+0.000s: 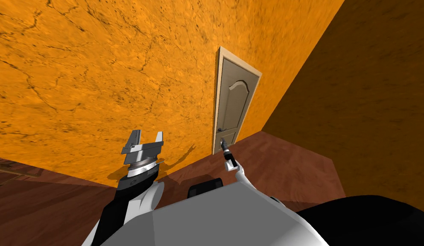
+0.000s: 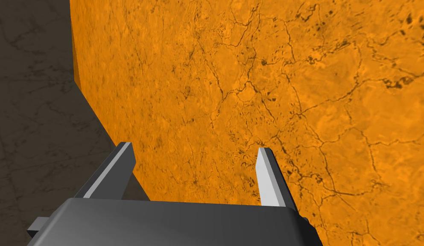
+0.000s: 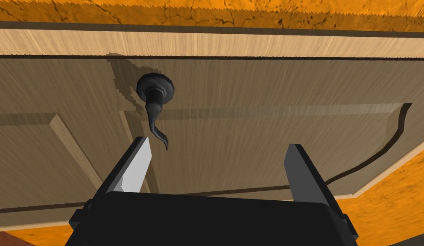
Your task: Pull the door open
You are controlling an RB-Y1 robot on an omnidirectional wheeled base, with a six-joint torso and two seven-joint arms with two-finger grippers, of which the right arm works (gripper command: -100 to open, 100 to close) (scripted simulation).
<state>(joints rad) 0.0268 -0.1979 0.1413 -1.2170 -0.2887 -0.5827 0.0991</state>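
Door [image 1: 232, 106], pale brown and panelled, stood closed in its light wooden frame [image 1: 217, 85] in the orange wall [image 1: 100, 77], near the room's corner and ahead of you to the right. Its dark handle [image 3: 154, 106] sat close to the frame-side edge, the lever running from a round rose toward the gripper and ending in a curled tip. You had the right gripper [image 3: 218, 143] stretched out toward the door, just below the handle in the head view. Its fingers stood wide apart with bare door panel between them. From the wrist camera the lever's tip lay just beside the tip of one finger [image 3: 136, 171], at the inner edge of the gap, and the rose lay beyond that finger. Whether finger and lever touched, you could not tell. You held the left gripper [image 1: 147, 134] raised on your left, well apart from the door and facing the wall, its fingers likewise spread apart. Reddish-brown floor [image 1: 270, 162] ran up to the door's foot.
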